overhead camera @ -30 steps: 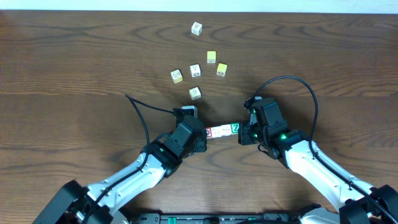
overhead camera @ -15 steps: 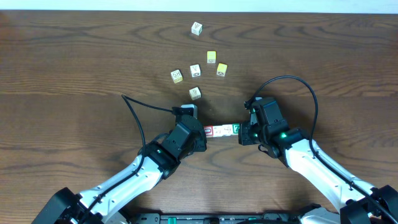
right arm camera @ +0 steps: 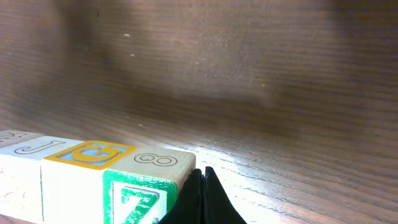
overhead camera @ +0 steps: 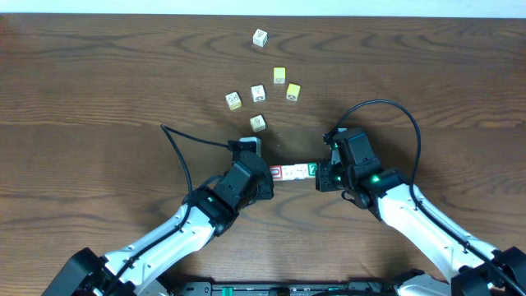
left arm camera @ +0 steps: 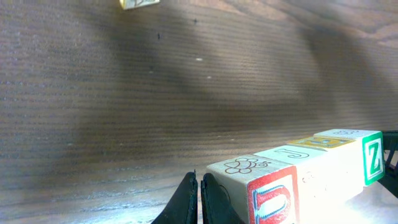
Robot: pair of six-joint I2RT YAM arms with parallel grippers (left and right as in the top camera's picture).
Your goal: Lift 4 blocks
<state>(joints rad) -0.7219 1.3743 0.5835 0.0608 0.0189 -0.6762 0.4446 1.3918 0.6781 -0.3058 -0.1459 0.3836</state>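
Note:
Four blocks form one tight row between my two grippers. From left to right they are the red-faced block [overhead camera: 276, 173], two white-faced blocks [overhead camera: 294, 172] and the green Z block [overhead camera: 311, 170]. My left gripper [overhead camera: 265, 175] is shut, with its closed fingertips pressed against the red block's [left arm camera: 273, 196] outer side. My right gripper [overhead camera: 321, 175] is also shut, its tips pressed against the green Z block [right arm camera: 137, 199]. In the wrist views the left gripper [left arm camera: 199, 186] and the right gripper [right arm camera: 202, 177] hold nothing between their fingers. The views do not show whether the row touches the table.
Several loose cubes lie on the table beyond the row: a white one [overhead camera: 260, 38] at the far back, yellow-faced ones [overhead camera: 279, 76] [overhead camera: 293, 91] [overhead camera: 233, 100], and pale ones [overhead camera: 258, 93] [overhead camera: 258, 122]. A black cable [overhead camera: 177, 152] loops left of the left arm.
The left arm and its cable shifted slightly left, and the row of blocks sits a touch more level. Both grippers have stayed shut against the row's ends.

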